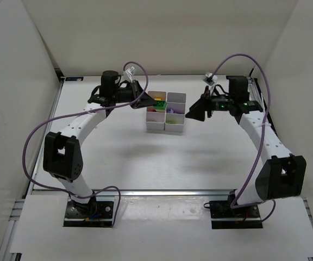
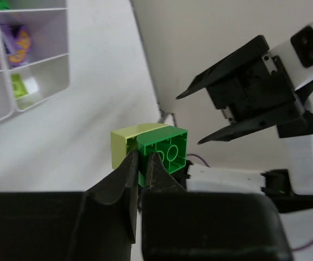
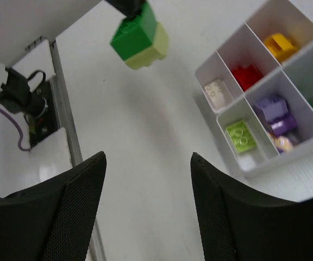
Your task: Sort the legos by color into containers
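My left gripper (image 2: 142, 157) is shut on a pair of joined legos, a green brick (image 2: 164, 149) stuck to a pale yellow-green brick (image 2: 123, 147), held in the air. The right wrist view shows that pair (image 3: 140, 37) hanging left of the containers (image 3: 237, 159). From above, the left gripper (image 1: 144, 98) holds the green brick (image 1: 159, 103) over the containers' (image 1: 155, 126) back left corner. My right gripper (image 1: 192, 113) stands open and empty just right of the containers, facing the left one. The cells hold a yellow lego (image 3: 279, 44), a red one (image 3: 247, 75), a cream one (image 3: 217, 91), a lime one (image 3: 242, 136) and purple ones (image 3: 273, 114).
White walls close in the table on the left, back and right. A metal rail (image 1: 162, 192) runs along the near edge between the arm bases. Purple cables (image 1: 37, 136) loop beside each arm.
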Motion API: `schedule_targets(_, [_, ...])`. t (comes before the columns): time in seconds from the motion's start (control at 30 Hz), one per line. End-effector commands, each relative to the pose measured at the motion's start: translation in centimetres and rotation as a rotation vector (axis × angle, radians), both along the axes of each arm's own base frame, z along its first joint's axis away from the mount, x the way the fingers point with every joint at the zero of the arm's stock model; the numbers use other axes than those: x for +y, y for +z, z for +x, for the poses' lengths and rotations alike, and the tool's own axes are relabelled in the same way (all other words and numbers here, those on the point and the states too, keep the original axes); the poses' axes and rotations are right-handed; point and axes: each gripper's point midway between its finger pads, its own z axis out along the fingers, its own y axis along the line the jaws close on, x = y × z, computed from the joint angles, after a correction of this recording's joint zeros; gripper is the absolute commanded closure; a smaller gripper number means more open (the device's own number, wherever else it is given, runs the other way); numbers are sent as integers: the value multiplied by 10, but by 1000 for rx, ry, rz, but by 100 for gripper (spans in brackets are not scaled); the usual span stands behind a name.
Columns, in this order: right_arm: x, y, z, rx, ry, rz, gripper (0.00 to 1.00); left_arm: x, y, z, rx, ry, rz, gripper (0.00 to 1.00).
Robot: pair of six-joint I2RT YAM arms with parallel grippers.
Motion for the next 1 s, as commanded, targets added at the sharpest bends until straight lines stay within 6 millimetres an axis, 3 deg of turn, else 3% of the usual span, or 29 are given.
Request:
schedule_targets(0.0, [24,30,-5,-311,134,-31,33,-4,40,-17,-40,-144,-174,90])
schedule_targets(0.1, [47,27,-20,-488,208,-90,32,1,38,-24,-2,-185,-222,90])
schedule_targets(0.17, [65,15,-33,-552,250,-117,33,5,30,-32,74,-210,-249,90])
schedule_targets(0.2, [67,20,-27,-647,214,-144,34,8,34,-33,50,-222,-262,90])
schedule_targets(0.23, [77,4,-36,-656,234,-162,35,9,37,-37,69,-235,-276,90])
schedule_targets(0.33, [81,-10,-26,-748,158,-227,36,13,41,-50,67,-308,-308,90])
schedule_targets(0.63, [89,3,-11,-799,-10,-226,36,25,48,-72,60,-342,-318,90])
schedule_targets(0.73, [91,18,-5,-797,-72,-194,36,28,45,-75,68,-344,-319,90])
schedule_targets(0.8, [98,32,-8,-822,-73,-163,36,29,46,-75,67,-340,-320,90])
schedule_targets(0.97, [110,39,-21,-843,-20,-129,36,29,43,-73,74,-334,-320,90])
